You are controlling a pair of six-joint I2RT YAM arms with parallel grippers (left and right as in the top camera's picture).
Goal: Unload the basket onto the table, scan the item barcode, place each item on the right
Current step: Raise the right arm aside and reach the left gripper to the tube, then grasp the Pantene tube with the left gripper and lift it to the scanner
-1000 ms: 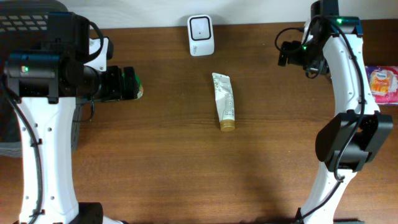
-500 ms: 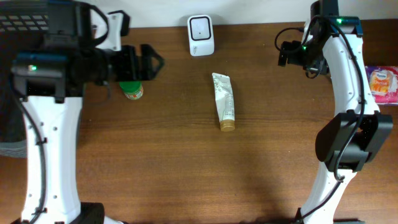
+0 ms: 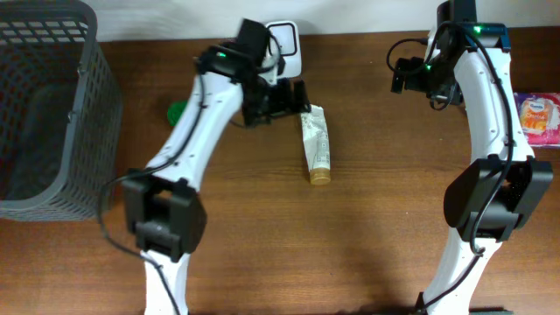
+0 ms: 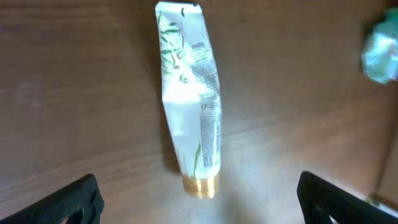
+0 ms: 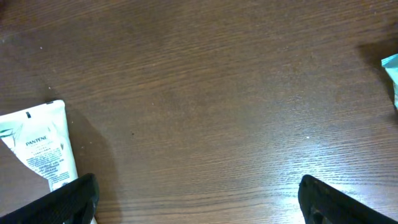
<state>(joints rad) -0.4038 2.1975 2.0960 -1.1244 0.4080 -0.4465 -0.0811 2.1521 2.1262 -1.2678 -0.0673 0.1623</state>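
One basket (image 3: pixel 52 105) stands far left. One green item (image 3: pixel 178 111) lies next, partly hidden behind the left arm (image 3: pixel 203 121). The left gripper (image 3: pixel 300 98) hangs over the back end of the tube (image 3: pixel 316 140) with its jaws spread wide and empty, apparently placed to straddle it for pickup. One scanner (image 3: pixel 289 48) stands at the back edge, just behind that gripper, probably within reach for presenting the barcode. The one tube lies flat at centre, gold cap (image 3: pixel 320 178) toward the front. The right gripper (image 3: pixel 401 76) hovers well apart, wide and empty, likely parked clear. One pink pack (image 3: pixel 536 118) lies far right.
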